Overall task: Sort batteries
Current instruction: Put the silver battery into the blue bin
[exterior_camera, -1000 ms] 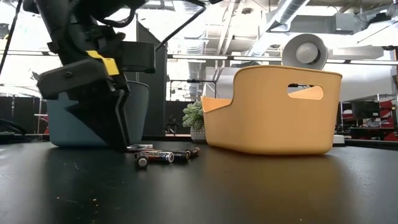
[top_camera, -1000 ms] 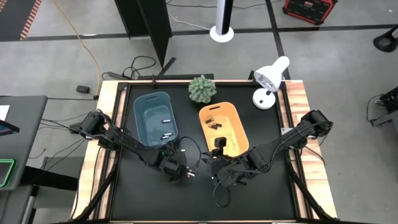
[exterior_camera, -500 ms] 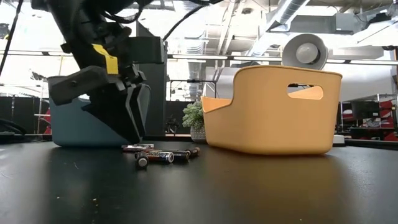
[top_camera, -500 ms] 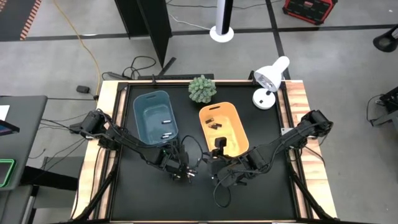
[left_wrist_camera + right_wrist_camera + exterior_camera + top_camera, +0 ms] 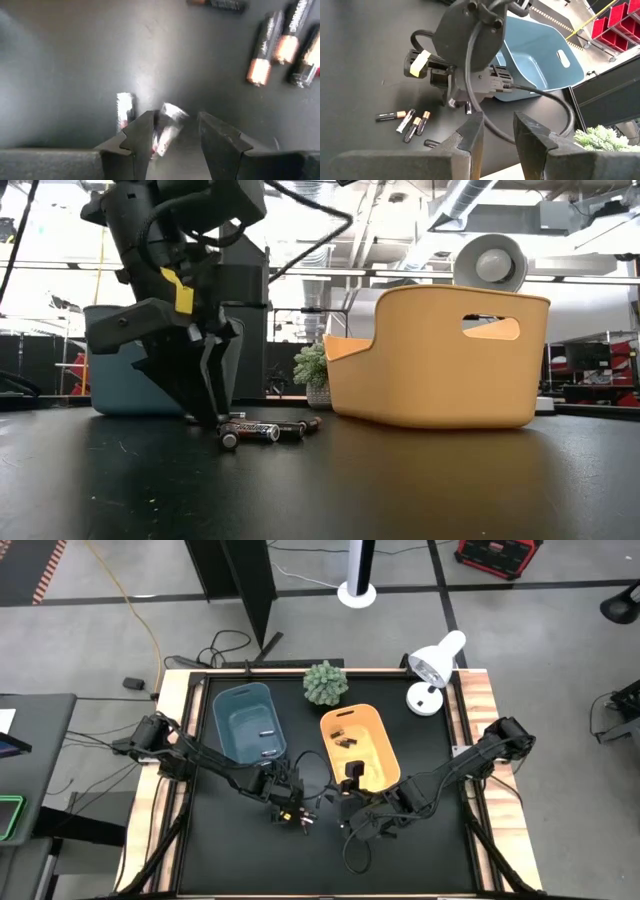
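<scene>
Straddling a silvery battery (image 5: 167,127) on the black table (image 5: 75,60) near the blue bin (image 5: 247,726), my left gripper (image 5: 175,145) is standing narrowly open; its label is unreadable. My right gripper (image 5: 497,132) is hovering part-open nearby.

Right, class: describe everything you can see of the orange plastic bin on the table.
The orange plastic bin is an oblong tub with rounded corners, smooth matte walls, a slot handle near its rim and a dipped edge at one end. It stands upright on the black table, beside the blue plastic bin, and holds a few dark batteries.
</scene>
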